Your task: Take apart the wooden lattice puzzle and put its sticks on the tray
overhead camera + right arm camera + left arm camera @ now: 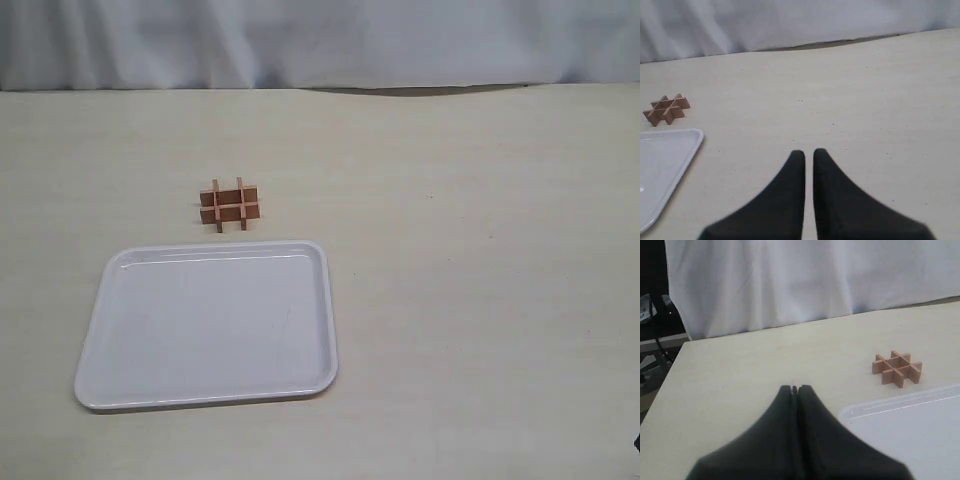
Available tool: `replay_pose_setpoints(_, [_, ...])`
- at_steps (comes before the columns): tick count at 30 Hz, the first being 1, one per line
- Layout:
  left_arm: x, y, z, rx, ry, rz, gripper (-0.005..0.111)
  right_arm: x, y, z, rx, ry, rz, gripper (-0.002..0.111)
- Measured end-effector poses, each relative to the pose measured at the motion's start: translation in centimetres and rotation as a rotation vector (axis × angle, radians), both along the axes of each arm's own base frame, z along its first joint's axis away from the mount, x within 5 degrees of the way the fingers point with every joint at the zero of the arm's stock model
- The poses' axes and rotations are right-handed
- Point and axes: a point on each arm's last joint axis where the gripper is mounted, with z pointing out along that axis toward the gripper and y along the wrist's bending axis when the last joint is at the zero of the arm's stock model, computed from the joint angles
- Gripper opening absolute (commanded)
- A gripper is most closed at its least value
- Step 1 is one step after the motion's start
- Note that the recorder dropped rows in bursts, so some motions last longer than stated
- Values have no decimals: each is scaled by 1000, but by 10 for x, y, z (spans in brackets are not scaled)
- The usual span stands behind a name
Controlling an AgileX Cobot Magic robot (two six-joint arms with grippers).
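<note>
The wooden lattice puzzle (229, 204) stands assembled on the table just behind the tray's far edge, its four reddish-brown sticks interlocked. The white tray (200, 320) lies empty in front of it, left of centre. Only a small dark bit of my right arm shows in the exterior view, at the lower right edge. In the left wrist view my left gripper (795, 388) is shut with nothing in it, well short of the puzzle (897, 368) and beside the tray's corner (910, 430). My right gripper (809, 152) is shut to a thin slit and holds nothing, far from the puzzle (666, 109) and the tray (660, 160).
The pale wooden table (480, 250) runs back to a white cloth backdrop (320, 40). Dark equipment (652, 315) shows past the table's edge in the left wrist view.
</note>
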Motion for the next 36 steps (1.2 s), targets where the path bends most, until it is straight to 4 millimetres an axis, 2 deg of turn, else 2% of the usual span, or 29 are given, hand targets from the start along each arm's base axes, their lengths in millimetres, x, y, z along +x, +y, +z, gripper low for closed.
replay_pose_setpoints(14, [0, 0, 0, 0, 0, 0, 0, 0, 0, 2, -3, -17, -2, 6])
replay_pose_setpoints(17, [0, 0, 0, 0, 0, 0, 0, 2, -1, 8, -13, -85, -9, 6])
replay_pose_setpoints(24, [0, 0, 0, 0, 0, 0, 0, 3, -4, 34, -58, -375, -40, 6])
replay_pose_setpoints(30, [0, 0, 0, 0, 0, 0, 0, 1, -5, 44, -74, -483, -51, 6])
replay_pose_setpoints(32, [0, 0, 0, 0, 0, 0, 0, -1, -5, 50, -17, -561, -60, 6])
replay_pose_setpoints(33, [0, 0, 0, 0, 0, 0, 0, -1, -6, 51, 111, -591, -64, 6])
replay_pose_setpoints(36, [0, 0, 0, 0, 0, 0, 0, 1, -5, 45, 281, -541, -69, 6])
